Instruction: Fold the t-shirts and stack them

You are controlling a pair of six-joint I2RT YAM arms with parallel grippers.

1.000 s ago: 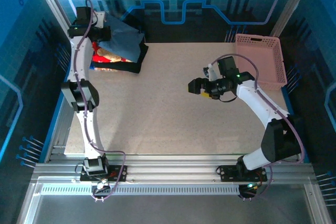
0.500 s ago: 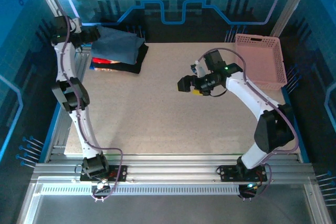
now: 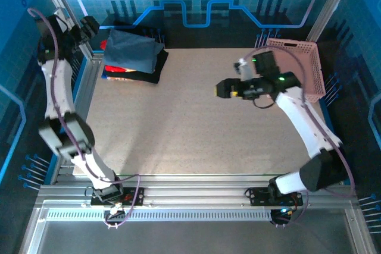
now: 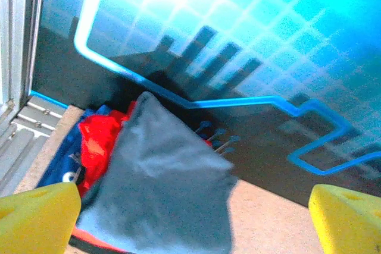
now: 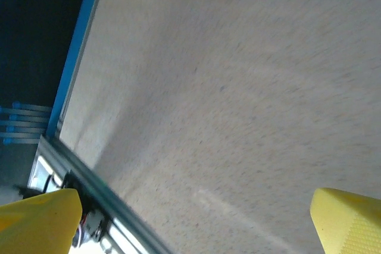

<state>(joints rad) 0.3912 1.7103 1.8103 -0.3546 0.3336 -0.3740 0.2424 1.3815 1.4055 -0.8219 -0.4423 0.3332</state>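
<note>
The t-shirts lie folded in one stack at the table's far left corner. The slate-blue shirt [image 3: 134, 48] [image 4: 161, 194] is on top, the red shirt [image 3: 116, 68] [image 4: 100, 140] is under it, then the black shirt [image 3: 141, 76], and a blue shirt is at the bottom. My left gripper [image 3: 90, 27] [image 4: 190, 224] hangs open, raised left of the stack and off the table's edge, holding nothing. Over the table's right middle my right gripper [image 3: 221, 89] [image 5: 193, 221] is open and empty, with bare tabletop [image 5: 238, 117] below it.
A pink lattice basket [image 3: 296, 63] stands at the far right of the table. An aluminium frame rail [image 3: 89, 81] runs along the left edge, next to the stack. The blue back wall [image 4: 250, 40] rises just behind the shirts.
The left arm lifted off the stack and swung up and to the left, past the table's edge. The right gripper went left, then came back right.
</note>
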